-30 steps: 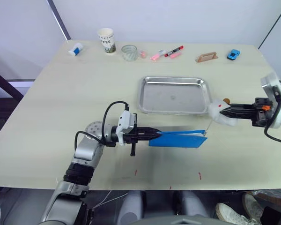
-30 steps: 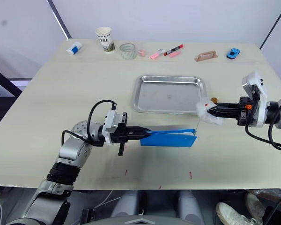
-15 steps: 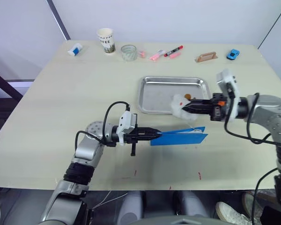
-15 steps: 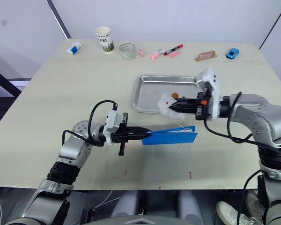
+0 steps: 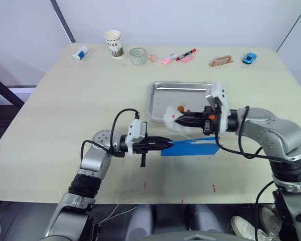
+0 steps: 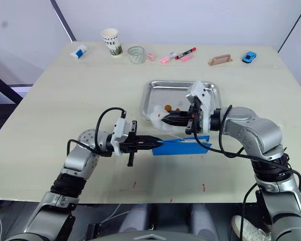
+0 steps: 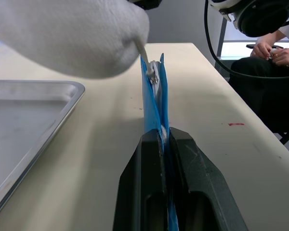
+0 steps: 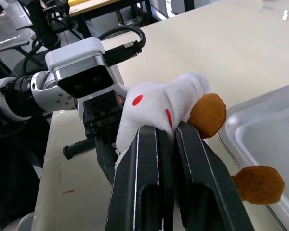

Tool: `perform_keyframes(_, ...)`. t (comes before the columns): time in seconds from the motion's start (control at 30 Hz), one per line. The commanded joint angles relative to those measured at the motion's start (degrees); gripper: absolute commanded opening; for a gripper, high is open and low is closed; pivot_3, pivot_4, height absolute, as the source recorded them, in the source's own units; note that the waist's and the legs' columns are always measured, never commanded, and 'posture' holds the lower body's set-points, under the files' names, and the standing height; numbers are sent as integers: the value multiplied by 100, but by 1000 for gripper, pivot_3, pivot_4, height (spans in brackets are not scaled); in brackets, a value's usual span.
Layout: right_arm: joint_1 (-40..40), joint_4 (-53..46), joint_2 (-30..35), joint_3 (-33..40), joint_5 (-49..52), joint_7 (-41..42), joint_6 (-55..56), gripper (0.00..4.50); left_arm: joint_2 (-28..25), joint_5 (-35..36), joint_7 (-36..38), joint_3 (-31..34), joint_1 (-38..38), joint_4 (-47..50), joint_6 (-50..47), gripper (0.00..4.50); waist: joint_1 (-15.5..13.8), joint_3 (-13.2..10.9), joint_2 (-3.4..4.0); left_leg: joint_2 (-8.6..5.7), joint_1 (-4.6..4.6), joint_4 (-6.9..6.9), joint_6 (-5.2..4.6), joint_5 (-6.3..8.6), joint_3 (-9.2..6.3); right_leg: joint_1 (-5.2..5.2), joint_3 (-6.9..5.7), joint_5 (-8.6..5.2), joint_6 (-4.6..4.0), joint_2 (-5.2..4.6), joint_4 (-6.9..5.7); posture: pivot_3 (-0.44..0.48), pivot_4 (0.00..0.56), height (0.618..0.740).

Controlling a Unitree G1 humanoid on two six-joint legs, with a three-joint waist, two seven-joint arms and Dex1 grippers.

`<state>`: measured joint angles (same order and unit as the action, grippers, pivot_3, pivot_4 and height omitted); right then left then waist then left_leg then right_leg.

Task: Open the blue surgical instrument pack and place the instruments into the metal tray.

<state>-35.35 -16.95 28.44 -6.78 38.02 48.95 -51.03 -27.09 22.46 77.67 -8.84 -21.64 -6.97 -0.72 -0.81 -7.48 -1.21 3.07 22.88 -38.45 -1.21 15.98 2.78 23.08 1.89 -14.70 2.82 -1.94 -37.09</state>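
The blue surgical instrument pack point(image 5: 194, 148) stands on its long edge on the table, just in front of the metal tray point(image 5: 163, 103). My left gripper point(image 5: 168, 144) is shut on the pack's left end, which rises between its fingers point(image 7: 144, 163). A white plush pull point(image 5: 172, 118) with orange feet hangs by a short cord from the pack's zip slider point(image 7: 154, 72). My right gripper point(image 8: 166, 131) is shut on that plush, above the pack's left half and close to the left gripper. The tray is bare. The instruments are hidden.
Along the far edge stand a paper cup point(image 5: 113, 43), a glass point(image 5: 138, 55), pink and red markers point(image 5: 178, 56), a wooden block point(image 5: 221, 61), a blue toy car point(image 5: 250, 58) and a small bottle point(image 5: 81, 52). A seated person point(image 7: 274, 48) is near me, to my right.
My right gripper has carried the white plush from the table's right side leftward along the top of the pack, ending near the left gripper. The left gripper has kept its hold.
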Motion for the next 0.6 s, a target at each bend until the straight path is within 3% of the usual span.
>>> perform_keyframes(0.03,-176,-76,-138,70,-18,-116,170,82,28,-58,-30,-27,14,-5,68,0,1,0,0,0,0,0,0,0,0,0,0,0,0,0,0,0,150,740)
perform_keyframes(0.43,-144,-57,-351,-15,-211,-252,213,82,66,-95,-35,-58,3,-104,148,0,2,0,1,0,0,0,0,0,0,0,-1,0,0,1,0,0,150,740)
perform_keyframes(0.6,34,-246,-122,109,-230,-172,189,82,58,-117,-67,-35,11,-132,147,0,-5,0,0,0,0,0,0,0,0,0,-1,0,0,0,0,0,150,740)
